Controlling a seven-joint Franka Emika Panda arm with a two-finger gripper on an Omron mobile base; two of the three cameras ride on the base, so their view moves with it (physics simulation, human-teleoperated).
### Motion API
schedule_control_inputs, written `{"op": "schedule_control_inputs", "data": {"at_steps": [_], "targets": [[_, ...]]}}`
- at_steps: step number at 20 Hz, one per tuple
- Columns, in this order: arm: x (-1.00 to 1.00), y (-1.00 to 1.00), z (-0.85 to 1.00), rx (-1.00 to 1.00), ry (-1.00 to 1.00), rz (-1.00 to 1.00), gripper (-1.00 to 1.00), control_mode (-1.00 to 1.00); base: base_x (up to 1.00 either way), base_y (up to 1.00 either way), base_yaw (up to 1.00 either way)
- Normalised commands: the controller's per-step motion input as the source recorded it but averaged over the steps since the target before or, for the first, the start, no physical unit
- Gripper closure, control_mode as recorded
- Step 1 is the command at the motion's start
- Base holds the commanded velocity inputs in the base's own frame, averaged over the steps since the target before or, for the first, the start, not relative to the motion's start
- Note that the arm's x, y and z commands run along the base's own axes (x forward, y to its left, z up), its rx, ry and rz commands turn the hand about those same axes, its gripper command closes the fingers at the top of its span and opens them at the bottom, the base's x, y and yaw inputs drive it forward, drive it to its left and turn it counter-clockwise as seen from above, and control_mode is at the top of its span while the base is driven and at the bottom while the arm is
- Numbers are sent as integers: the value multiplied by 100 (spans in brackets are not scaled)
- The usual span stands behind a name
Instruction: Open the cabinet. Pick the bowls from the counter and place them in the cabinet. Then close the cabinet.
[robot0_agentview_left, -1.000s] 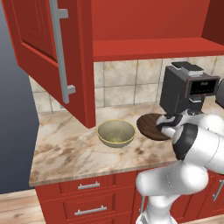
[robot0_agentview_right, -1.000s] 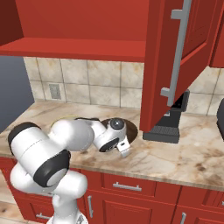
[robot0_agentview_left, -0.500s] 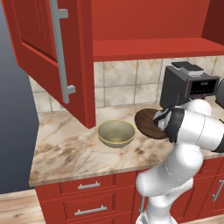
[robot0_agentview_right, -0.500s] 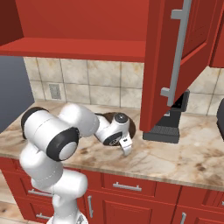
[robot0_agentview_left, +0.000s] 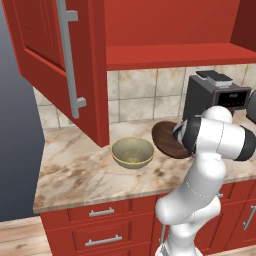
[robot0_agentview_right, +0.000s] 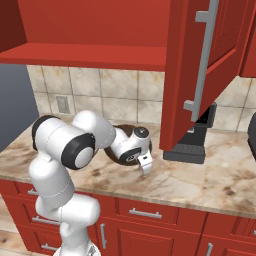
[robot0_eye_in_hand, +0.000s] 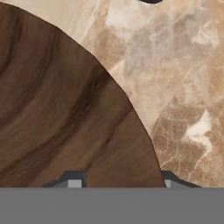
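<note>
Gripper (robot0_eye_in_hand: 119, 183) is low over the surface (robot0_agentview_left: 75, 170), right at the dark brown wood-grained bowl (robot0_agentview_left: 167, 140). Hand view: the two fingertips (robot0_eye_in_hand: 74, 180) sit either side of the bowl's edge, one over the wood grain, the other over bare marble just off the rim. Jaws partly apart, with the rim between them. Can't tell whether the pads are actually pressing on it, so a firm grip isn't confirmed.

Left base view: the brown bowl looks tilted, left side raised, at the middle of the surface toward the back, half hidden behind the arm's wrist. It sits just left of the black coffee machine (robot0_agentview_left: 215, 100). In the right base view the bowl (robot0_agentview_right: 125, 131) shows as a dark sliver behind the hand, with the gripper (robot0_agentview_right: 145, 165) pointing down toward the surface's front edge.

Olive-tan bowl (robot0_agentview_left: 132, 152) is upright on the surface, just left of the brown one, close but not touching, roughly mid-depth.

Red wall cabinet (robot0_agentview_left: 170, 30) is open: left door (robot0_agentview_left: 55, 65) swung out with its vertical bar handle (robot0_agentview_left: 70, 60) facing the camera; right door (robot0_agentview_right: 210, 65) also swung out. Bottom shelf (robot0_agentview_right: 85, 52) is visible.
</note>
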Motion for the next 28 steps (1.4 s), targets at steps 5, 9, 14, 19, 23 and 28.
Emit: {"op": "schedule_control_inputs", "data": {"at_steps": [5,9,14,19,23,28], "targets": [[0,0,0,0,0,-2,100,-100,0,0,0],[0,0,0,0,0,-1,100,-100,0,0,0],[0,0,0,0,0,-1,100,-100,0,0,0],[0,0,5,0,0,0,100,-100,0,0,0],[0,0,12,0,0,0,100,-100,0,0,0],[0,0,7,0,0,0,100,-100,0,0,0]]}}
